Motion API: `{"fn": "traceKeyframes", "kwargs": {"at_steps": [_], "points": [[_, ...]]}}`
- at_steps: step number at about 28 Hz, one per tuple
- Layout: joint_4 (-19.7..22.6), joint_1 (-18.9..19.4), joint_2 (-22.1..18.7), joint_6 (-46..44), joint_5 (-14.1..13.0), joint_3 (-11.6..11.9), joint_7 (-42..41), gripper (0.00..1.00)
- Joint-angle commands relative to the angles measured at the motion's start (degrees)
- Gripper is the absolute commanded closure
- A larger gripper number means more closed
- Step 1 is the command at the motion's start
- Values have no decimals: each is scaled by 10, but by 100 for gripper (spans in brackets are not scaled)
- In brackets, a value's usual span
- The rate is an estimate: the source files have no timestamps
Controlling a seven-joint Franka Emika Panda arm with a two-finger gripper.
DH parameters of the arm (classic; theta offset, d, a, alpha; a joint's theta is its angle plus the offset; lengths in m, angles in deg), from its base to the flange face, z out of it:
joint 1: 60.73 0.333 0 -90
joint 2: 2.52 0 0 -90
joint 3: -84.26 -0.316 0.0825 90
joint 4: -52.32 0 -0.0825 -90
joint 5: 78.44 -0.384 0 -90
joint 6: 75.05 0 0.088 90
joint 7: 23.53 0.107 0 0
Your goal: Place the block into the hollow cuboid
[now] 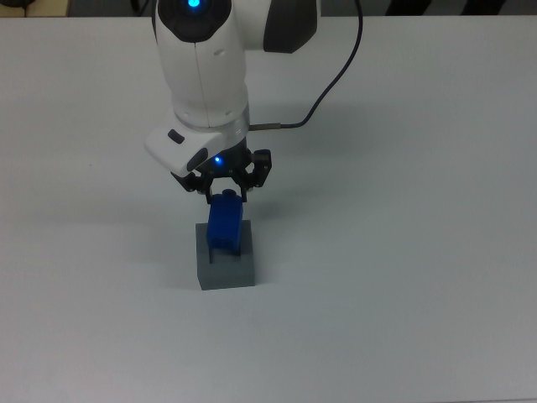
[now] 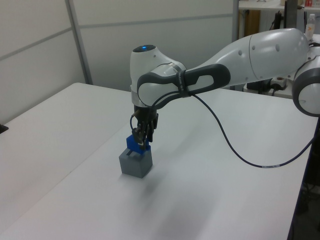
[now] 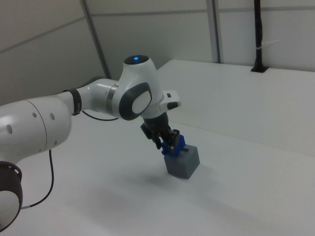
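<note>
The blue block [image 1: 225,227] is held roughly level in my gripper [image 1: 226,198], which is shut on its sides near the end nearer the arm. Its underside sits at the square recess of the grey hollow cuboid [image 1: 225,270], in the part of the opening nearer the arm. How deep it reaches into the recess I cannot tell. In the left view the block [image 2: 133,143] shows just above the cuboid [image 2: 136,163] under the gripper [image 2: 141,143]. The right view has the block [image 3: 177,144] over the cuboid [image 3: 183,162], held by the gripper [image 3: 170,143].
The cuboid stands alone on a white table [image 1: 403,252]. A black cable [image 1: 336,80] trails from the arm across the top view's upper right. The table's edge [image 2: 295,210] runs down the left view's right side.
</note>
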Motion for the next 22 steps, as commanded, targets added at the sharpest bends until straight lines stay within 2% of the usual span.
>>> {"fn": "traceKeyframes", "kwargs": {"at_steps": [1,9,16,22], "points": [[-5,-2,3,15,-2,1,-16,59],[19,22,-2,-42,1,0,-13,59],[18,22,-8,-123,1,0,-16,59],[26,25,-17,-143,4,0,-15,58]]}}
